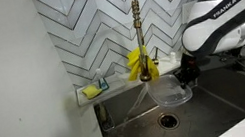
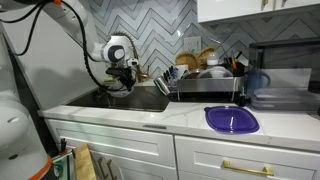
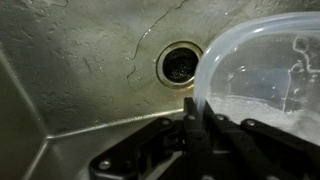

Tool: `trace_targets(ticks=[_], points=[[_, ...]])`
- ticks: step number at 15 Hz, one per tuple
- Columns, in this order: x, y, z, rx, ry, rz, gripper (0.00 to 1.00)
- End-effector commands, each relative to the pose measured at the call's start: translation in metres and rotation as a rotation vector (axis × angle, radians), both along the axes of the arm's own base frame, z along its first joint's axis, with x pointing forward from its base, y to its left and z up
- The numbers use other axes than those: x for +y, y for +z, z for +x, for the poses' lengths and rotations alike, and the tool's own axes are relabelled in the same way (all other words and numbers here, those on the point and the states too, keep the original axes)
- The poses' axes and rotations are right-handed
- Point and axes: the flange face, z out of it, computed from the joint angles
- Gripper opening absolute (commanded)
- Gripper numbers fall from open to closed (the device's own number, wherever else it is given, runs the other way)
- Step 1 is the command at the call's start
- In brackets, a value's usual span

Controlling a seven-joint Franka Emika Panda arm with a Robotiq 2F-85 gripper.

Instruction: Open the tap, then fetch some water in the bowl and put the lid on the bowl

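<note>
A clear plastic bowl point(image 1: 170, 91) hangs over the steel sink point(image 1: 138, 125), held by its rim. My gripper point(image 1: 187, 75) is shut on the rim at the bowl's side. In the wrist view the fingers point(image 3: 193, 112) pinch the clear rim, and the bowl point(image 3: 265, 70) fills the right half above the drain point(image 3: 180, 63). The brass tap point(image 1: 139, 37) stands at the back of the sink, a little behind the bowl. The purple lid point(image 2: 231, 119) lies on the white counter. The gripper point(image 2: 126, 74) shows over the sink in an exterior view; the bowl is hard to make out there.
A yellow cloth point(image 1: 137, 61) hangs by the tap. A yellow sponge point(image 1: 90, 90) sits on the sink ledge. A dish rack point(image 2: 205, 75) with dishes stands beside the sink, with a see-through grey plastic case point(image 2: 290, 70) further along. Herringbone tiled wall behind.
</note>
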Motion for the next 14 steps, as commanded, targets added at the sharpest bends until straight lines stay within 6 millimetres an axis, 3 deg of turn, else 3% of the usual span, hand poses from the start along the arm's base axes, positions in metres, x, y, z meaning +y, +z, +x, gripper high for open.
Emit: trace_targets(ticks=[1,4,11,12,13,14], points=[[-0.031,0.010,-0.006,0.037,0.064,-0.102,0.02],[-0.059,0.025,-0.008,0.076,0.118,-0.137,0.02],[-0.142,0.087,-0.017,0.067,0.229,-0.146,0.02],[-0.148,0.096,-0.015,0.048,0.191,-0.135,0.02],[-0.133,0.083,-0.001,0.061,0.201,-0.150,0.07],[-0.141,0.092,-0.002,0.046,0.189,-0.146,0.07]])
